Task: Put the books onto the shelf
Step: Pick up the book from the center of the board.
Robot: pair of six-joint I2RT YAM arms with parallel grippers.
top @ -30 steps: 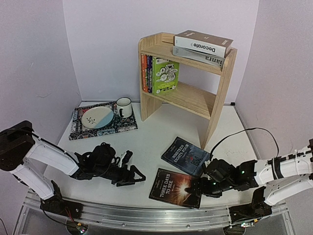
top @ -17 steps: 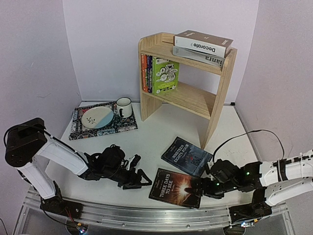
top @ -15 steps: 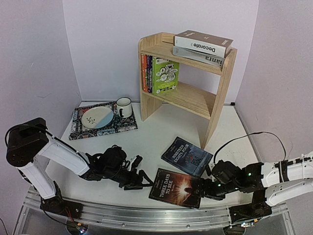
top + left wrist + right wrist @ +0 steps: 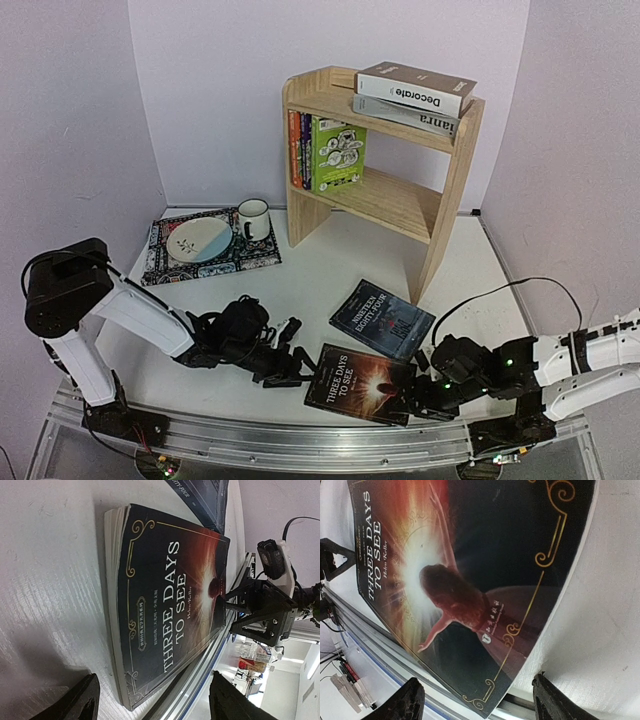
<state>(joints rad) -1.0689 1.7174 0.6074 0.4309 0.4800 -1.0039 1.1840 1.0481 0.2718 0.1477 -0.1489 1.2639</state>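
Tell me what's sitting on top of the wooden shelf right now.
Two books lie stacked flat on the top board of the shelf: the thick Decorate book over a grey book. The grey book's cover is hidden; only its spine edge shows.

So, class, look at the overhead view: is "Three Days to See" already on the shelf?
No, Three Days to See lies flat on the table, near its front edge and well short of the shelf.
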